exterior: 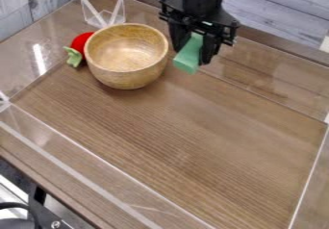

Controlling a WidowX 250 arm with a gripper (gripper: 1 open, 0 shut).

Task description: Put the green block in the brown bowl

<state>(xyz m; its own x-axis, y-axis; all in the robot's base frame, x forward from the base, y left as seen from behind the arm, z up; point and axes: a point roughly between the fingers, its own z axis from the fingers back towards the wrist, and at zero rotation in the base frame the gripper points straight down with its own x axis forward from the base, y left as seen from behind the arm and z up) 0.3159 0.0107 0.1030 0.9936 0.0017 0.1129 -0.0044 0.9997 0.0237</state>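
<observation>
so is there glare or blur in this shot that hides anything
In the camera view, pale glare streaks the clear tray wall left of the brown bowl, but the red toy stays fully visible; the green block in the gripper stays sharp, evenly lit.

One green block [189, 54], one brown bowl [127, 56], seemingly one red toy [81, 44].

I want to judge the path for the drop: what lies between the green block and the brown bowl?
Nothing: in the camera view only a narrow strip of bare table separates the green block, held in the gripper, from the brown bowl.
</observation>
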